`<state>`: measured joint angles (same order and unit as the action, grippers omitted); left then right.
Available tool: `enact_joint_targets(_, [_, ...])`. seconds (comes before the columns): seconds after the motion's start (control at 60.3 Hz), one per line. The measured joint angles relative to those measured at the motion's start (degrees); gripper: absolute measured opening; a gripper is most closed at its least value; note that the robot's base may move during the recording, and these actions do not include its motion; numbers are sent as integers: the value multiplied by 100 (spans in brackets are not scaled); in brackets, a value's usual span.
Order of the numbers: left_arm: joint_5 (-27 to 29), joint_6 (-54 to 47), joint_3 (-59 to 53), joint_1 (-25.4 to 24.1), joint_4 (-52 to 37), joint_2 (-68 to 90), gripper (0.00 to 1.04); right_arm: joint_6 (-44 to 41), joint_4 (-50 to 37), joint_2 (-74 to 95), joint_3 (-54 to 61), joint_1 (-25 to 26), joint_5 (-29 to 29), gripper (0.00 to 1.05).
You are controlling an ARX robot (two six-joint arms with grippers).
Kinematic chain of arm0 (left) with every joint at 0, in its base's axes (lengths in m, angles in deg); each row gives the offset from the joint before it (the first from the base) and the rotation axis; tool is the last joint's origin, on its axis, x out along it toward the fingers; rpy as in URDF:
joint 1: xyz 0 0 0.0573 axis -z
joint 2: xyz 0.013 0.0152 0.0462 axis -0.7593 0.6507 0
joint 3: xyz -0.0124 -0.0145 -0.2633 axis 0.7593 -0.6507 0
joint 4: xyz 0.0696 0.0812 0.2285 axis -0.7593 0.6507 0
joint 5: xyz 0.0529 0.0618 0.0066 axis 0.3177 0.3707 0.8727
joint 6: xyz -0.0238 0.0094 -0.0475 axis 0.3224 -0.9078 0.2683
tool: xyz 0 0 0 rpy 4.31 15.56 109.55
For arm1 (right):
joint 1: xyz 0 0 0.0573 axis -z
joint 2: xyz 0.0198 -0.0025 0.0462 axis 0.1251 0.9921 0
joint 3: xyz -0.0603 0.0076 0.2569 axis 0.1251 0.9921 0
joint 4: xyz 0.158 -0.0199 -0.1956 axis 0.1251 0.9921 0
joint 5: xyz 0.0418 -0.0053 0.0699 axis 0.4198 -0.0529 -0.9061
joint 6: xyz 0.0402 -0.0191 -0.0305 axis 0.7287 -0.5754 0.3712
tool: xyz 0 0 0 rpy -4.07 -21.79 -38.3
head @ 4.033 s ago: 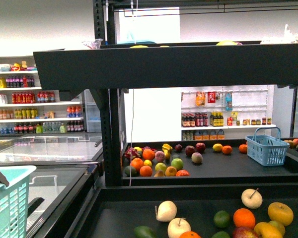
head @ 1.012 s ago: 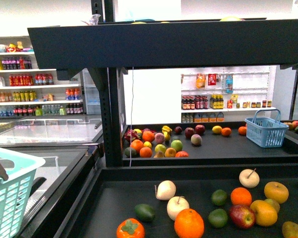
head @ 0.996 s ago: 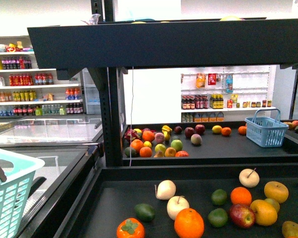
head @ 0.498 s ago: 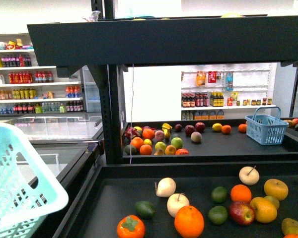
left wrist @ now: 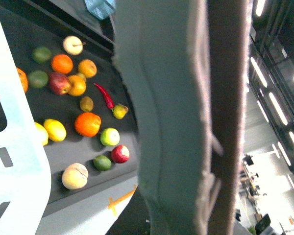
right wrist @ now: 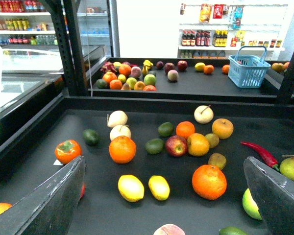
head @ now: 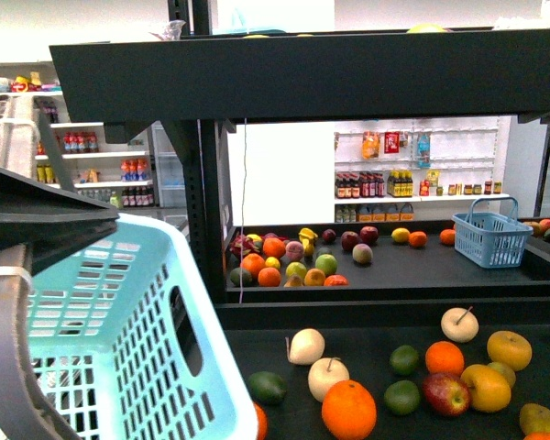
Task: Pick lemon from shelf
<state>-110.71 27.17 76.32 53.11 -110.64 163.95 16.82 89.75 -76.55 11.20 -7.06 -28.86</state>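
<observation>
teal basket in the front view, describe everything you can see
The teal basket is light turquoise plastic, its walls pierced with rows of slots plus one larger grip hole. It is tilted, close to the camera at lower left, covering part of the shelf near tray. A grey handle curves along its near side.

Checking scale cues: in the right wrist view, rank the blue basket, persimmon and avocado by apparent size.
Largest to smallest: blue basket, largest though farthest away; persimmon; avocado.
</observation>
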Motion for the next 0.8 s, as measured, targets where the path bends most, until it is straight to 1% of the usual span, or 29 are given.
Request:
enact_joint_targets(0.166, [142, -9, 63, 485, -42, 236, 7, 0, 0, 0, 0, 0, 0, 97])
enact_joint_targets(0.365, [424, 166, 264, 833, -433, 575, 7, 0, 0, 0, 0, 0, 0, 97])
enact_joint_targets(0.531, [603, 229, 560, 1163, -570, 796, 7, 0, 0, 0, 0, 0, 0, 97])
enact_joint_targets(0.797, [772, 372, 699, 1419, -706, 1102, 7, 0, 0, 0, 0, 0, 0, 97])
